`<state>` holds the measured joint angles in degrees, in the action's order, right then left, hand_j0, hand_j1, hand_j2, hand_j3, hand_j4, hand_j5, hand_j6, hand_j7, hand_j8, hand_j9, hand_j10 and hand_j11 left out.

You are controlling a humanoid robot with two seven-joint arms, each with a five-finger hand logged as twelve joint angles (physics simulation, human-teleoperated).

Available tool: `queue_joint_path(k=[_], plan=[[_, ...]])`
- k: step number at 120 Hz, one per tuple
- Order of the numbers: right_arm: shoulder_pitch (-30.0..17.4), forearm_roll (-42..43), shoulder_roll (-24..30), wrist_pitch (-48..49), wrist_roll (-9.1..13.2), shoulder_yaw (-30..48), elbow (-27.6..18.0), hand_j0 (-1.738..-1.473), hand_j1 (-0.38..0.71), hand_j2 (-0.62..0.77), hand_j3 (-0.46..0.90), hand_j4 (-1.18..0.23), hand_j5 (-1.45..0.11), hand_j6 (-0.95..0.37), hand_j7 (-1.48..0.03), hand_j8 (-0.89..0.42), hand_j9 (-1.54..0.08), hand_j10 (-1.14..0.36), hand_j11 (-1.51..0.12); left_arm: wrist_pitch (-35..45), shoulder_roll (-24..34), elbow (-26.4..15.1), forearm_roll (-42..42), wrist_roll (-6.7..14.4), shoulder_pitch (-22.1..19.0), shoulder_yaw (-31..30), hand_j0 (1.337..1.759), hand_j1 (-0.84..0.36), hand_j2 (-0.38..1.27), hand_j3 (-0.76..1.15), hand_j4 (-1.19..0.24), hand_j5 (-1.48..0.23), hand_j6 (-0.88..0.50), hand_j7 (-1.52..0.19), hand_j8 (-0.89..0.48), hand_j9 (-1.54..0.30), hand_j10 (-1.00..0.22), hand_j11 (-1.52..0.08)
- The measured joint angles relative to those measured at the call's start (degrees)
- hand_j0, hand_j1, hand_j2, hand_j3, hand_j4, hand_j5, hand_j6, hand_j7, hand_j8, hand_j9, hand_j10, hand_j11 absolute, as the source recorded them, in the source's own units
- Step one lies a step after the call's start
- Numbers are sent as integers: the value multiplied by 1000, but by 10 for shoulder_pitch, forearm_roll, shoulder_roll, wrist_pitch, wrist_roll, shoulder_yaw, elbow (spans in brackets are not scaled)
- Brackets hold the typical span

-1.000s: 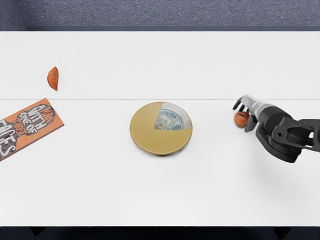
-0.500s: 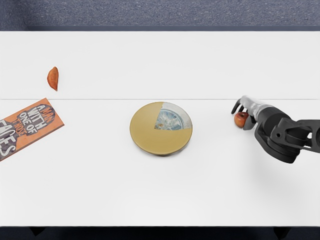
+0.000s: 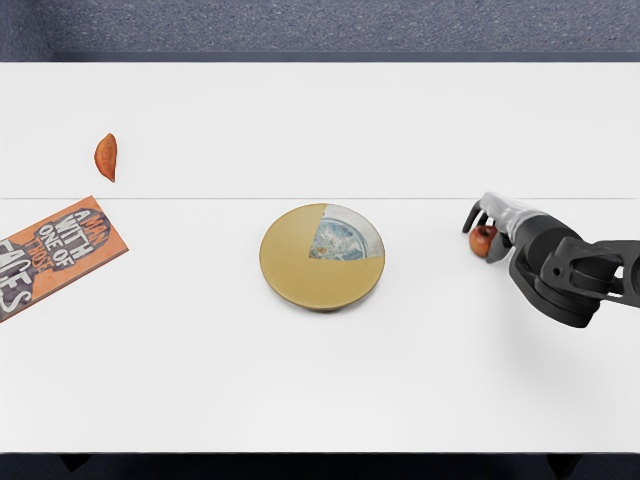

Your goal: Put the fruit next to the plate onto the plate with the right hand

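- Two things lie far left of the robot hand [image 3: 488, 228]: an orange slice [image 3: 106, 157] and a book [image 3: 50, 255].
- The plate [image 3: 300, 270] waits well left of it.
- The red fruit [image 3: 482, 239] rests on the desk [image 3: 320, 380], fingers [image 3: 470, 214] curled round it.
- Grabbing step; next, I think: lift, carry left.
- The arm comes in low from the right.

A round mustard-yellow plate [image 3: 300, 272] sits at the middle of a white table [image 3: 320, 380]. Well to its right, a small red round fruit [image 3: 481, 240] rests on the table, with the right hand [image 3: 492, 226] closed around it. At the far left lies an orange printed book [image 3: 55, 255]. Behind it is an orange wedge-shaped piece [image 3: 105, 157].
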<state>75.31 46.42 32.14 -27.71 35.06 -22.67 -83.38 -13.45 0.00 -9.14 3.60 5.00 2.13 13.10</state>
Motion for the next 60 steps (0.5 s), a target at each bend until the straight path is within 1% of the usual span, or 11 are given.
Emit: queue_joint_path(k=[30,60], plan=[[7,-1,4,3,0,1,-6,-1655,255,134,0,-597,-773,-510,-773,-493,-777,-596,-776,0,0,0,0,0,0,0,1658,349,0,0,0,0,0,0,0,0,0,0],[40,-5,39,3,0,3,-57,-1657,257,168,0,-595,-788,-518,-779,-498,-790,-594,-789,0,0,0,0,0,0,0,1658,349,0,0,0,0,0,0,0,0,0,0]])
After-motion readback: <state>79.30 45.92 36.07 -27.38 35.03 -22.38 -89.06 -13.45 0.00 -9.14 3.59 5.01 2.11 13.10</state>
